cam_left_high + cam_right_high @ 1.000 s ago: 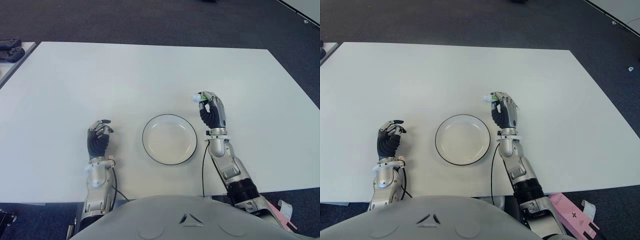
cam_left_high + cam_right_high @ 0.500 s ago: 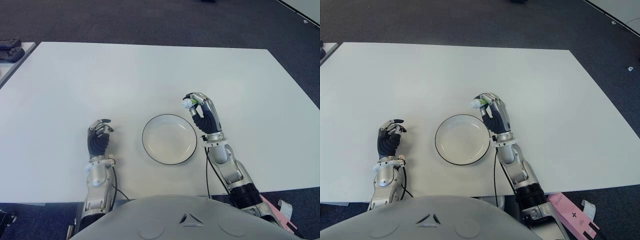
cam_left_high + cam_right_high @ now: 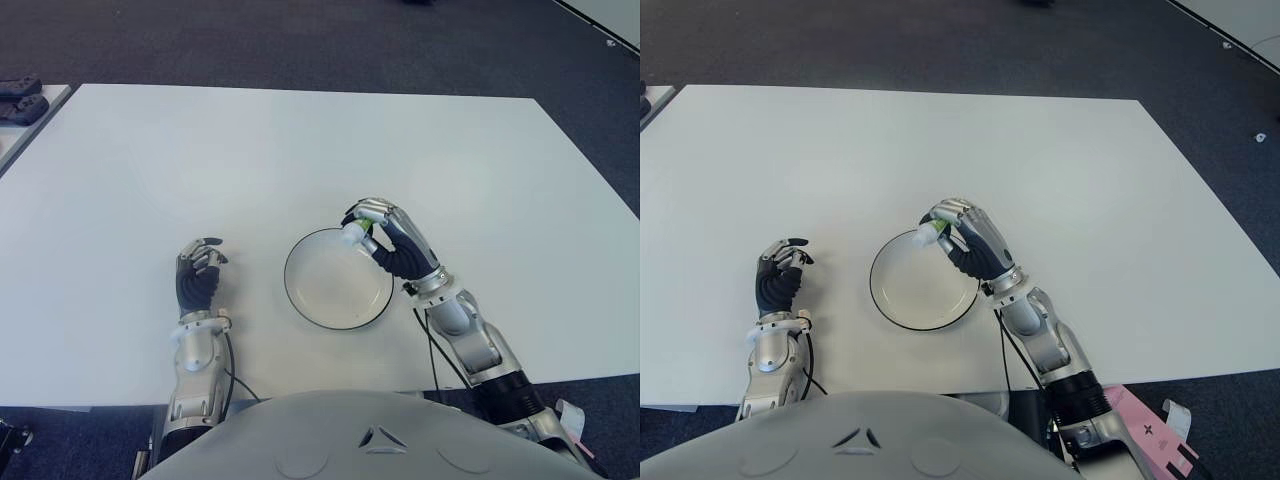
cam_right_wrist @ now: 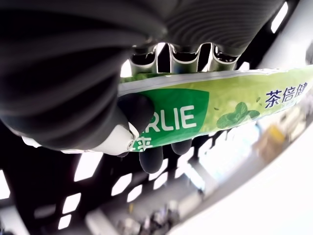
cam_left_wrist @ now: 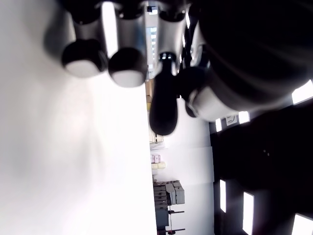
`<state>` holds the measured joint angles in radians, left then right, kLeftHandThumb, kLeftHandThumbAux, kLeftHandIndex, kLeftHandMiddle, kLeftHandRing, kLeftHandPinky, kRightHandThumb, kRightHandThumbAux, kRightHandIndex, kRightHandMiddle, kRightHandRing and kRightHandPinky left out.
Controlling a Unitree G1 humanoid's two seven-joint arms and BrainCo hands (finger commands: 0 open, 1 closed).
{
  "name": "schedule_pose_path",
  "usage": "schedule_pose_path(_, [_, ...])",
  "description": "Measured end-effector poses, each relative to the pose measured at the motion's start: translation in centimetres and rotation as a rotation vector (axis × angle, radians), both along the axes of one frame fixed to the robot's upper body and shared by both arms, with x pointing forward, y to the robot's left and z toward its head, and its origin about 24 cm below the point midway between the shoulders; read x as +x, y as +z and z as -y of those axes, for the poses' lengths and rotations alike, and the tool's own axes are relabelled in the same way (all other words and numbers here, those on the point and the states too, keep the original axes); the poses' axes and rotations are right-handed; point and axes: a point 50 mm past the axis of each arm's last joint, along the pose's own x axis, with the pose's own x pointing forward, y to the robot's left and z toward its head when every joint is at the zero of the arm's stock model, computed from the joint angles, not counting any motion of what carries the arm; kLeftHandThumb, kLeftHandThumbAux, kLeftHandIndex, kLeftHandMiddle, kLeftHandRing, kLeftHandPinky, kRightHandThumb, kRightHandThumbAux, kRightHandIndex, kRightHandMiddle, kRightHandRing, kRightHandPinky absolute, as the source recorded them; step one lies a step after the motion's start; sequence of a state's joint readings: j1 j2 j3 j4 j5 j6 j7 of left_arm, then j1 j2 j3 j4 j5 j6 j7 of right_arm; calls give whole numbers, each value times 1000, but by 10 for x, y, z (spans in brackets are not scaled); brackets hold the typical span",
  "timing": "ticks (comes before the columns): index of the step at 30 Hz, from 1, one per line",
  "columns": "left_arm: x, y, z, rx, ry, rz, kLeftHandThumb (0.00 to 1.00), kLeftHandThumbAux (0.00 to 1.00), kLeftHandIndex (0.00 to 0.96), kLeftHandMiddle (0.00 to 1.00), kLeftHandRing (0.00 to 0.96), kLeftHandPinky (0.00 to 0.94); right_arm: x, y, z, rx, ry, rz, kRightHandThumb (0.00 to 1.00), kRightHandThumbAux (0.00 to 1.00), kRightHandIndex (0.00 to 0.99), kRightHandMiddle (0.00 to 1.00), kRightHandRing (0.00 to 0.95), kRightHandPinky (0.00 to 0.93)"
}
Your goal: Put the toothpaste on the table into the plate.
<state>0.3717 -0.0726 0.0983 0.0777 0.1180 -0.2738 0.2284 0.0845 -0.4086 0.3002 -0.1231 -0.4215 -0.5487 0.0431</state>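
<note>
Over the far right rim of the plate (image 3: 300, 296), the toothpaste (image 3: 356, 231) sits in the right robot hand (image 3: 388, 240), fingers wrapped around the green-and-white tube. Right wrist view confirms the grip: thumb on one face, fingers (image 4: 186, 56) across the other, label readable between them. Only the white cap end shows in the eye views, poking out toward the robot's left, so the tube's long axis appears to run roughly crosswise, cap pointing in over the plate. Tube is off the table (image 3: 150, 160), held above the rim, not yet in the bowl.

Key relation: plate centre lies just left of and slightly nearer than the tube. Judgement: a short further carry left, then lower and release, should land it inside.

Change from the earlier frames: one second ago the right robot hand was beside the plate, well clear of its right edge, forearm pointing straight away from the robot; it has since swung left, and the cap now overlaps the rim.

Left robot hand (image 3: 198, 275) shows left of the plate, fingers curled on nothing, unchanged in place.
</note>
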Motion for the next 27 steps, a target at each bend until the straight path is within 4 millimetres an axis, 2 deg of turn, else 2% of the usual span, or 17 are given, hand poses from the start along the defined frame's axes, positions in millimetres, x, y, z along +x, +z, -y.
schedule_pose_path(9, [-1, 0, 0, -1, 0, -2, 705, 716, 440, 891, 887, 877, -7, -7, 1, -172, 105, -166, 852, 678, 396, 546, 879, 867])
schedule_pose_path(17, [-1, 0, 0, -1, 0, 0, 704, 716, 439, 890, 888, 876, -13, -28, -10, -343, 149, -173, 851, 678, 398, 542, 867, 848])
schedule_pose_path(27, [-1, 0, 0, -2, 1, -2, 703, 717, 439, 886, 887, 876, -11, -32, -13, -460, 196, -165, 851, 676, 403, 550, 862, 866])
